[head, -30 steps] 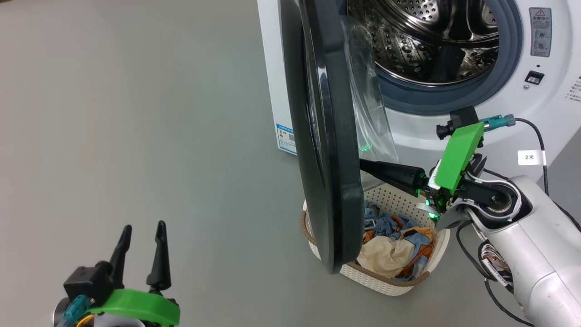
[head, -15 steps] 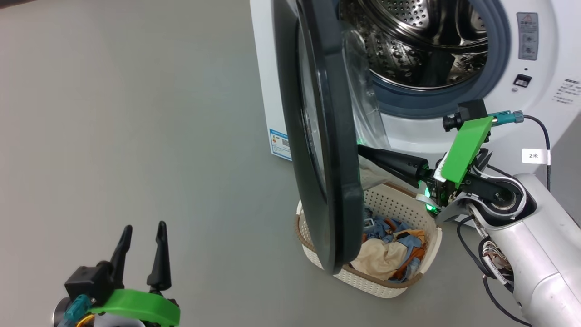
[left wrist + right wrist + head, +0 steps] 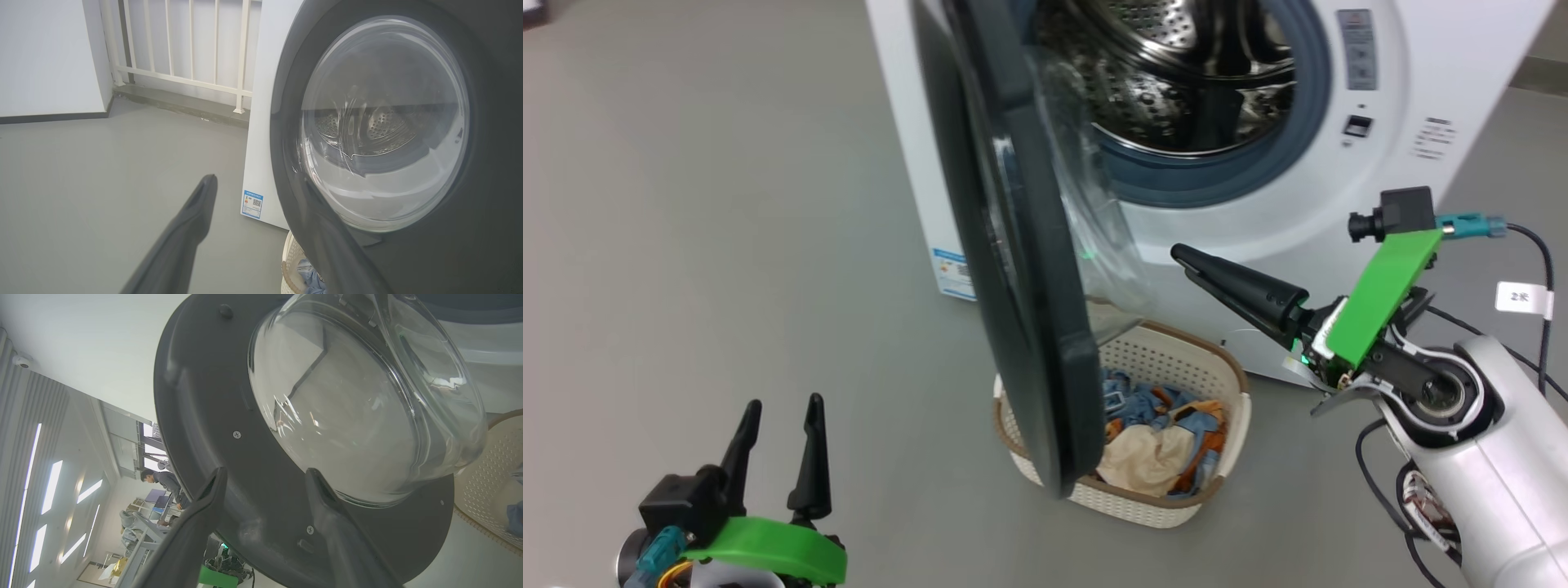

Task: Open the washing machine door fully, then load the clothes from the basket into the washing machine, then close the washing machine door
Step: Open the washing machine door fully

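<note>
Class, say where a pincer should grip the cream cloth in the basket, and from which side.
Probably pinch the cream cloth by its bunched folds, from above on the robot's right: the washing machine door overhangs the left of the basket.

This looks like a robotics lab or test hall, not a home. The washing machine (image 3: 1258, 220) stands alone on a bare grey floor (image 3: 727, 204) beside a white railing (image 3: 184, 53). Farther off, a person (image 3: 163, 484) bends over a cluttered tabletop (image 3: 139, 539) beneath long strip lights (image 3: 53, 477) and a security camera (image 3: 21, 361).
</note>
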### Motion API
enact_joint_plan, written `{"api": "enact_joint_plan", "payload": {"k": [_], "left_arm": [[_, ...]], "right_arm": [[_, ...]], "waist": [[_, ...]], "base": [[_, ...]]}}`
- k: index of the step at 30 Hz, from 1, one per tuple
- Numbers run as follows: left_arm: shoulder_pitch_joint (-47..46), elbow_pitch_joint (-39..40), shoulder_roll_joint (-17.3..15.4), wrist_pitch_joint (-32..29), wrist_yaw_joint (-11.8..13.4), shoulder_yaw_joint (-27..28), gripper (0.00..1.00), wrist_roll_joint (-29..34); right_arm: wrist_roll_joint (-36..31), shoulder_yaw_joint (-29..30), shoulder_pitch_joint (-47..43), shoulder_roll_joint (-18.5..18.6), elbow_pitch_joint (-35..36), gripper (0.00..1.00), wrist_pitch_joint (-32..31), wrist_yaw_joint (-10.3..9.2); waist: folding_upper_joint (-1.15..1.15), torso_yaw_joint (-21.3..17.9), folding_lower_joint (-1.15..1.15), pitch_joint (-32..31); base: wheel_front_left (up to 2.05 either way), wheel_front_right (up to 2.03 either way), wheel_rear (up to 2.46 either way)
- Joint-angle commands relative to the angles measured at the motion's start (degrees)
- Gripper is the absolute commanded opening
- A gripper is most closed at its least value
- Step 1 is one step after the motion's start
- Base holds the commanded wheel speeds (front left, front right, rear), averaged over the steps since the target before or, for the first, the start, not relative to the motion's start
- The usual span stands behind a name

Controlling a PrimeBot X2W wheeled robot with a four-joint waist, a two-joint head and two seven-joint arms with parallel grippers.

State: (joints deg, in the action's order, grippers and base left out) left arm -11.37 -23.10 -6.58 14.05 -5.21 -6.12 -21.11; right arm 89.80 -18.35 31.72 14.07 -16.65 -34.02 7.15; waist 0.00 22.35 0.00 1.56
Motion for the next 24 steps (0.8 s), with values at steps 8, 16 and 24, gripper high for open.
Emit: {"api": "enact_joint_plan", "payload": {"k": [8,16,24], "left_arm": [[-0.40,2.68,-1.85,-0.09,0.45,1.22,1.00,-0.41],[0.19,3.55,-1.82,0.06,0.95,0.92,1.00,-0.66],[1.42,4.30,-1.95,0.17,1.58,0.77,1.00,-0.82]], "right_arm": [[-8.34,-1.28,-4.46,1.77,8.99,1.00,9.20,0.34],[-14.53,-1.24,-9.73,4.03,13.70,1.00,20.13,0.34],[-21.64,-2.64,-13.96,5.95,14.30,1.00,30.84,0.34]], "waist": [[0.00,-6.72,0.00,0.33],[0.00,-11.20,0.00,0.27],[0.00,-14.74,0.00,-0.55]], "base": [[0.00,0.00,0.00],[0.00,0.00,0.00],[0.00,0.00,0.00]]}}
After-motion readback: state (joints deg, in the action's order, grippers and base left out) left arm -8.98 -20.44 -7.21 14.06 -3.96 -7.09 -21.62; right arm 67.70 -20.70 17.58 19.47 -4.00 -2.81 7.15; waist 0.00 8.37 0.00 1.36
